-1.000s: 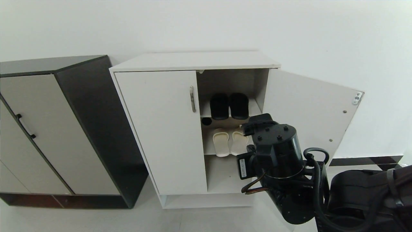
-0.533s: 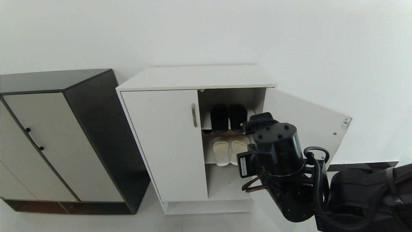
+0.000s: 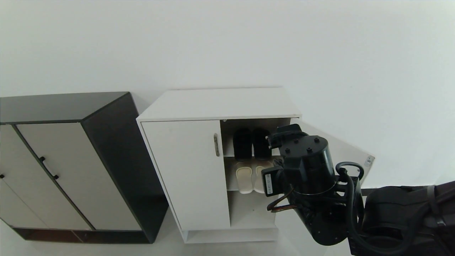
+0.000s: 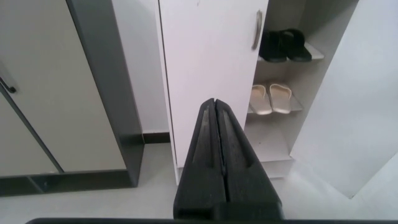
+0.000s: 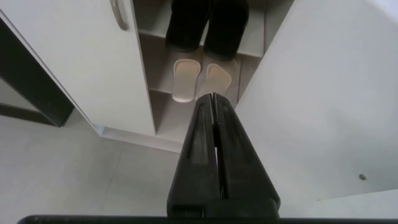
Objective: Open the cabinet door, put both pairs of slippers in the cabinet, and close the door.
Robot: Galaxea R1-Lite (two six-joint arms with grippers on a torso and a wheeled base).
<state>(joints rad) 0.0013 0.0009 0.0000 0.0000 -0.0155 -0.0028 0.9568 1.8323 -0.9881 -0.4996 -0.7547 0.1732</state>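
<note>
The white cabinet (image 3: 220,105) stands with its left door (image 3: 188,170) closed and its right door (image 3: 350,153) swung wide open. Black slippers (image 3: 250,144) lie side by side on the upper shelf, and white slippers (image 3: 245,174) on the shelf below. In front of the open side, my right arm's wrist (image 3: 305,167) covers part of the shelves. The right gripper (image 5: 214,98) is shut and holds nothing, pointing at the white slippers (image 5: 198,78) below the black slippers (image 5: 208,25). The left gripper (image 4: 214,102) is shut and holds nothing, well back from the closed door (image 4: 211,68).
A black cabinet with grey doors (image 3: 71,160) stands to the white cabinet's left, with a gap between them. A plain wall runs behind both. Bare light floor (image 3: 170,249) lies in front. The open door (image 5: 323,99) stands close beside my right gripper.
The head camera has moved, so both cabinets now sit lower and look smaller. The slippers, the doors and my right arm show no move of their own.
</note>
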